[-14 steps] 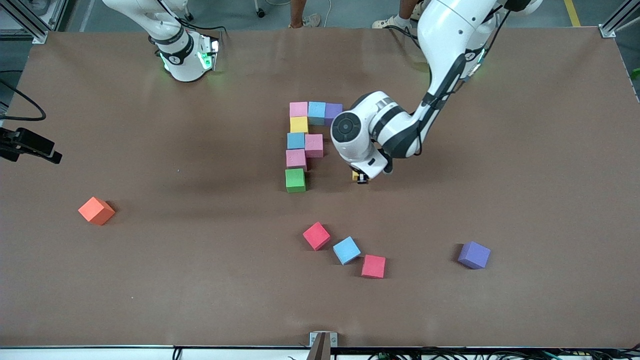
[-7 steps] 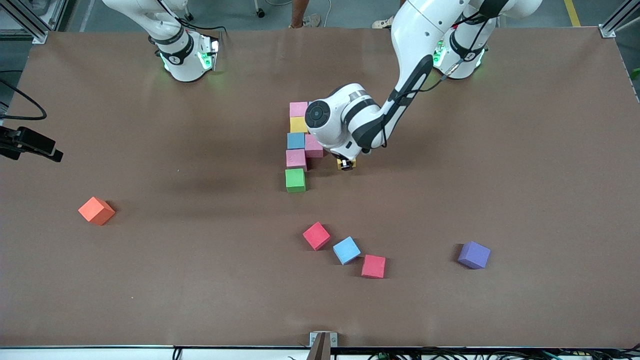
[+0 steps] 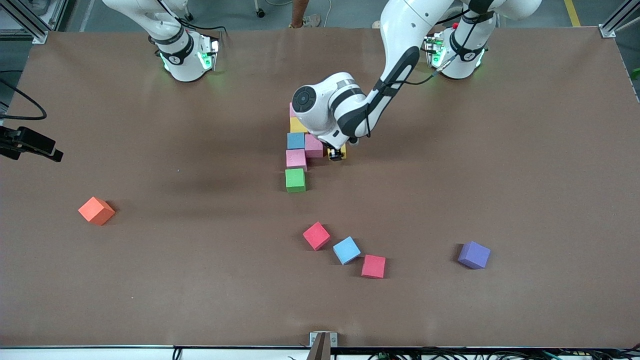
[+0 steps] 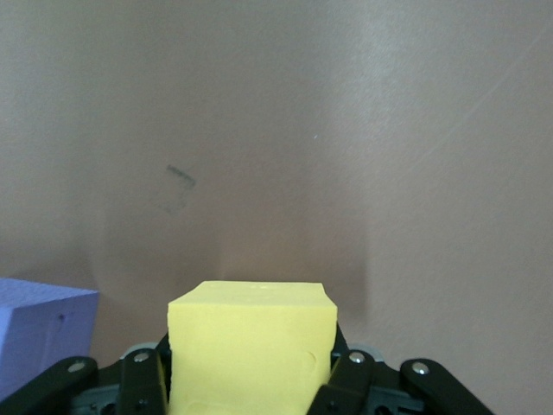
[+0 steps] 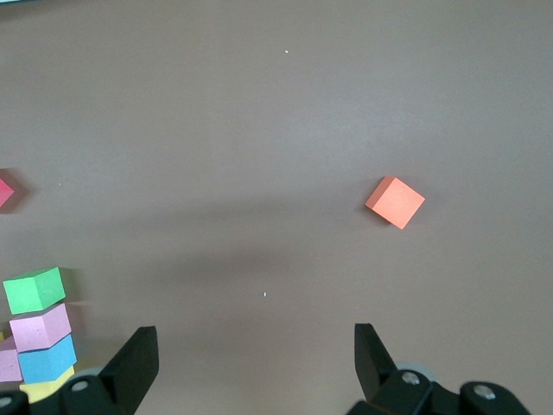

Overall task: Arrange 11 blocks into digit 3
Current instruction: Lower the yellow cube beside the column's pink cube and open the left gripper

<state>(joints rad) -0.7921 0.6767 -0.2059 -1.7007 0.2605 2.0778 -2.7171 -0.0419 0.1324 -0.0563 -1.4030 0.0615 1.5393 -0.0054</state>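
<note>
The table (image 3: 500,175) carries a brown mat. The left arm (image 3: 395,65) reaches from its base over the table's middle and covers part of the partly built digit 3 (image 3: 297,150). The visible part is a column of touching blocks: yellow (image 3: 296,126), light blue (image 3: 295,140), pink (image 3: 296,158) and green (image 3: 295,180) nearest the front camera, with a second pink block (image 3: 315,145) beside the light blue one.

The left gripper (image 3: 336,154) pinches a yellow block (image 4: 251,346) just beside that second pink block; whether the block touches the mat cannot be told. A purple block (image 4: 39,328) shows beside it in the left wrist view.

The right gripper (image 5: 255,363) waits with its fingers spread wide, holding nothing.

Nearer the front camera lie a red block (image 3: 316,235), a light blue block (image 3: 346,250), a pink block (image 3: 373,266) and, apart, a purple block (image 3: 473,255). An orange cube (image 3: 96,210) lies toward the right arm's end.
</note>
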